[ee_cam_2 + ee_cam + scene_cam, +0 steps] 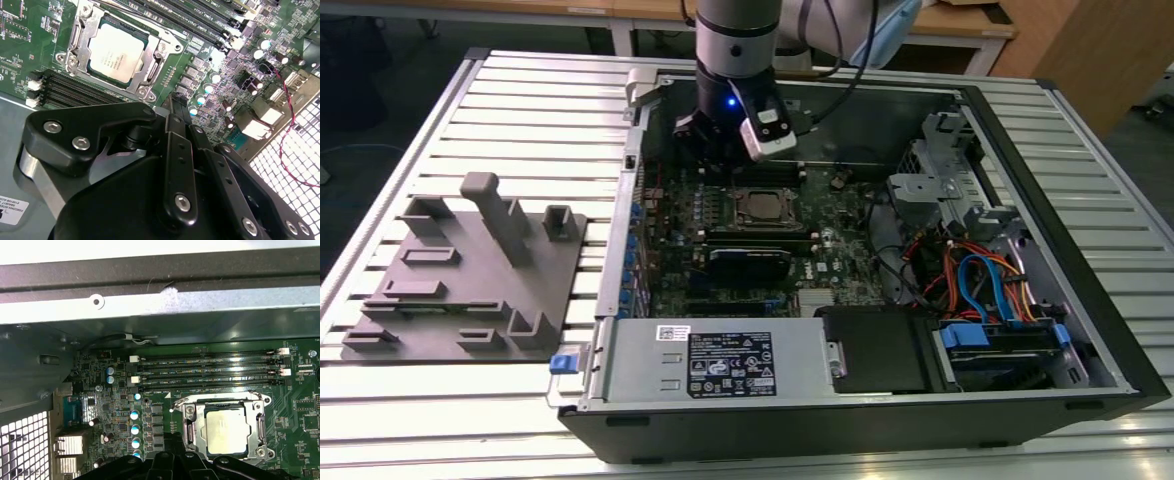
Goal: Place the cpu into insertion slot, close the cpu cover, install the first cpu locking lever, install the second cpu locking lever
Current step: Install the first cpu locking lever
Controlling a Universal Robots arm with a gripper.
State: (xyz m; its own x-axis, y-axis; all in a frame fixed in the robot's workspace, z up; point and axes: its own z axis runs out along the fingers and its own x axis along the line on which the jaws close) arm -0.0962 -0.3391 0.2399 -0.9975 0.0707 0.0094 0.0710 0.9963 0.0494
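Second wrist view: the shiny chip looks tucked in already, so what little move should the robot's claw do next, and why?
Probably a short slide toward the cpu cover. The cpu already lies inside it with the cover flat around it, while the gripper, shut and holding nothing, hangs off beside the cover's corner, not over it.

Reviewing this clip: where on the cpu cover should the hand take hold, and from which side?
Likely its thin outer border, pinched from straight above. The cpu cover lies flat, framing the cpu, whose top fills the window, so only the narrow metal edges offer a hold.
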